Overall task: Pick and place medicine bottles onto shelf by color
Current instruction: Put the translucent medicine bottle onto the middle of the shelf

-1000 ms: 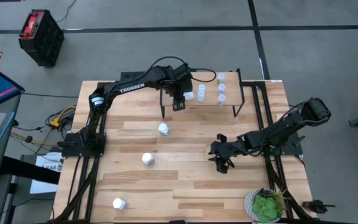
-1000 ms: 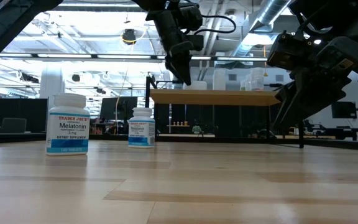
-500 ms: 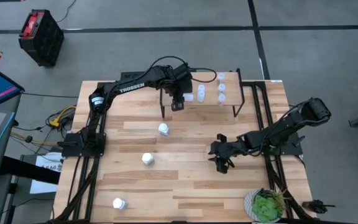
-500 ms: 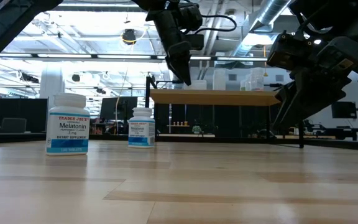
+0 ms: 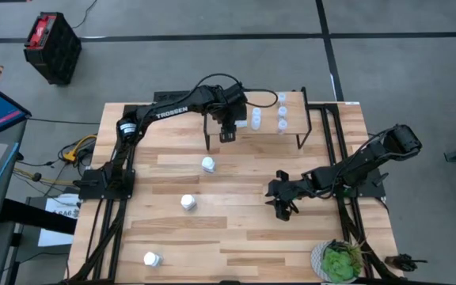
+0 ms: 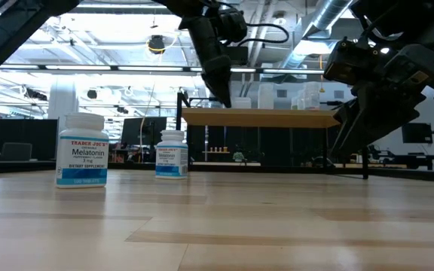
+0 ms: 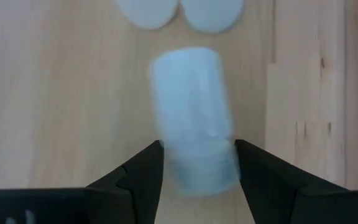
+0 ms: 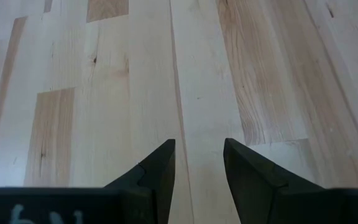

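Left fingers [image 7: 197, 163] grip a bottle [image 7: 194, 118] at the shelf's [image 5: 291, 131] front edge; right fingers [image 8: 199, 163] open over bare worktop [image 8: 104, 93].

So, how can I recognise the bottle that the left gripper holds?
Find the small shelf at the table's far edge. The left gripper is over its left end, shut on a pale bluish bottle. It alone sits between dark fingers; other bottles stand free.

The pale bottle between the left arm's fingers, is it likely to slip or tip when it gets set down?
The pale bottle looks smooth, so it may slip in the left gripper, whose fingers touch only its end. It seems small and probably light. Taller than wide, it could tip on the shelf beside its neighbours.
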